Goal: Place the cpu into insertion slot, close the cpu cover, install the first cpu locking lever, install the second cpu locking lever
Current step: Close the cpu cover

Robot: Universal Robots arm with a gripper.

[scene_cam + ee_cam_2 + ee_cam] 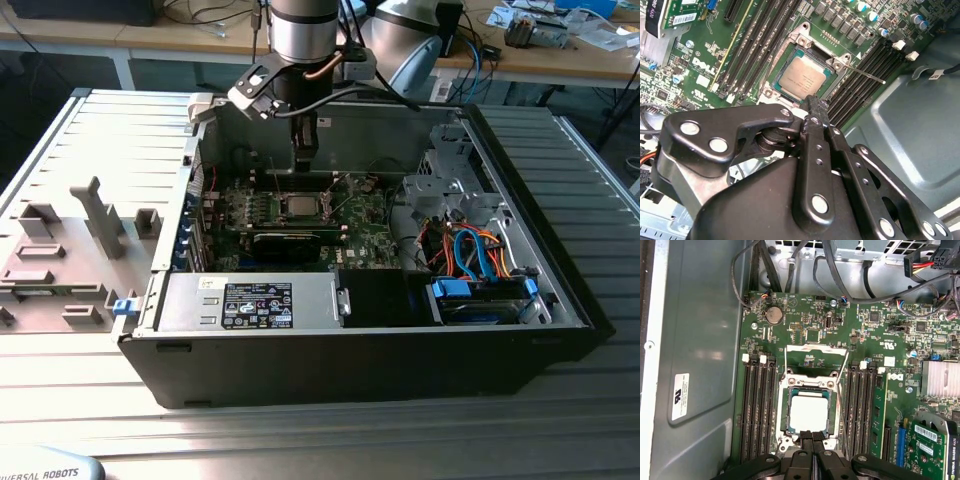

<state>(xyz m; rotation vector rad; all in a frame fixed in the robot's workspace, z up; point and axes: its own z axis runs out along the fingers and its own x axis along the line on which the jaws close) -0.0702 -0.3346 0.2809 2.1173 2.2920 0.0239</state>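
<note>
The cpu (809,412) sits seated in the insertion slot (783,395), just below the claw (812,441), whose fingers are pressed together on nothing. Beyond the tips the cpu cover (816,348) appears raised, with both levers (842,371) free. The risk, as I judge it, is that an off-centre descent could snag a lever or press the chip askew. The open computer case (350,360) holds the motherboard (865,335), cards and cabling.

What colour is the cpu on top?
Silvery grey; the cpu shows best in the second wrist view.
</note>
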